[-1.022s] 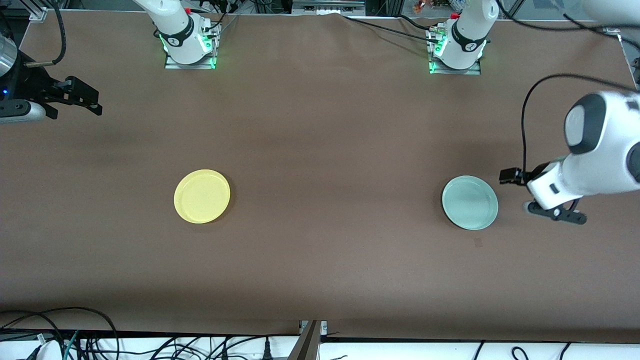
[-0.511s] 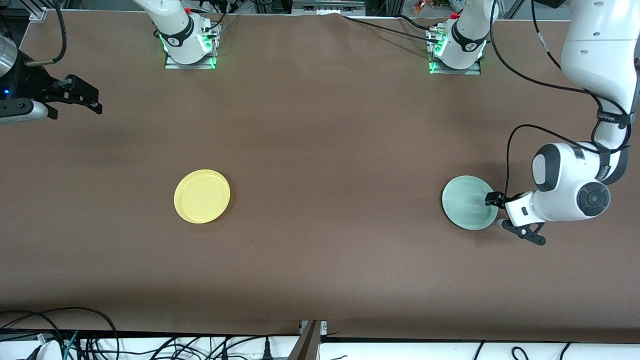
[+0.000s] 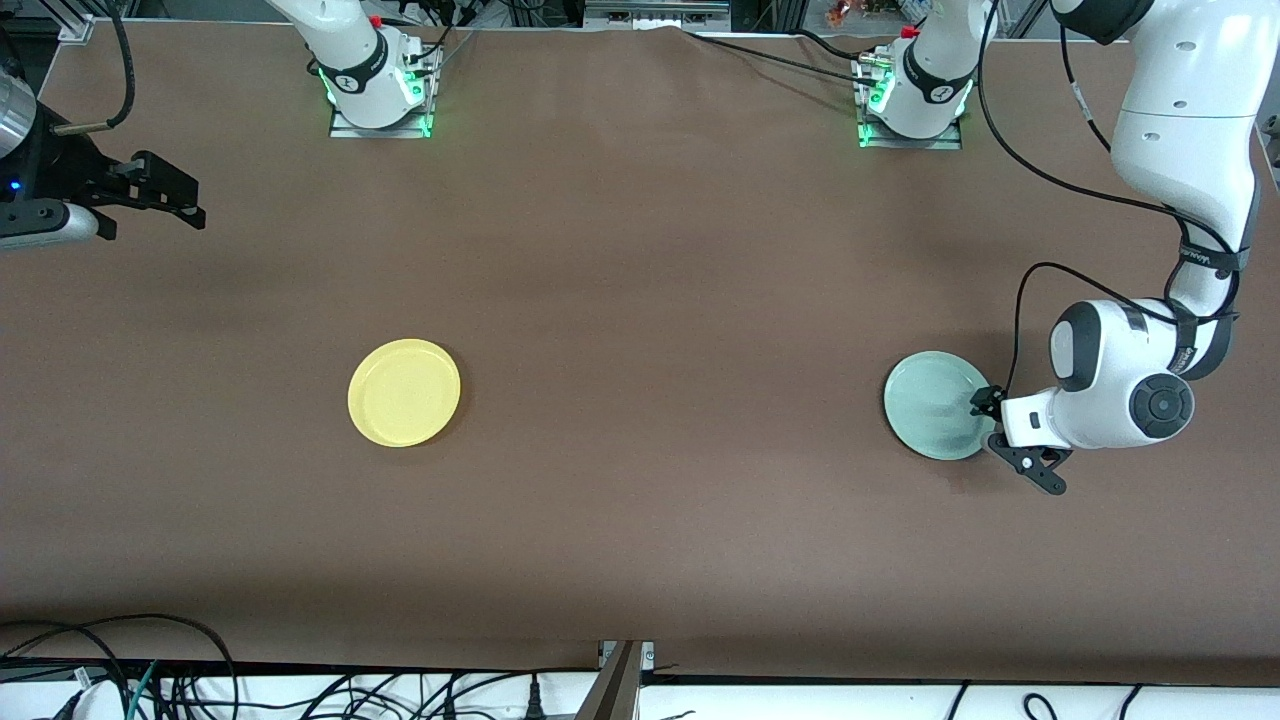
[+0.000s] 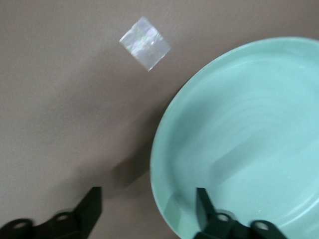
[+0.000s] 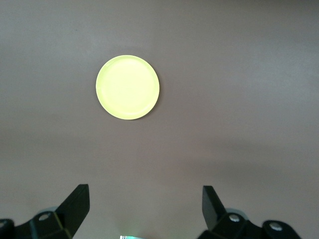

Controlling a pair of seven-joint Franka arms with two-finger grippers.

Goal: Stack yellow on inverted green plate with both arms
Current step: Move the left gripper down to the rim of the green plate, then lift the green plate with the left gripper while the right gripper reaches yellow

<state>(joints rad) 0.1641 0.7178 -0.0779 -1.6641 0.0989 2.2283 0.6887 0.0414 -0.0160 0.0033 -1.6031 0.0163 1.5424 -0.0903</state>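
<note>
You are losing the green plate (image 4: 239,144) past the left wrist view's three o'clock edge, its surface blurring.

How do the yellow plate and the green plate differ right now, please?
The yellow plate is bright yellow and lies toward the right arm's end of the table; the green plate is pale mint and lies toward the left arm's end. The left end effector straddles the green plate's rim, one finger over its inside, while the right end effector, open, hangs far from the yellow plate. Both are round, shallow, similar in size and rim-up.
</note>
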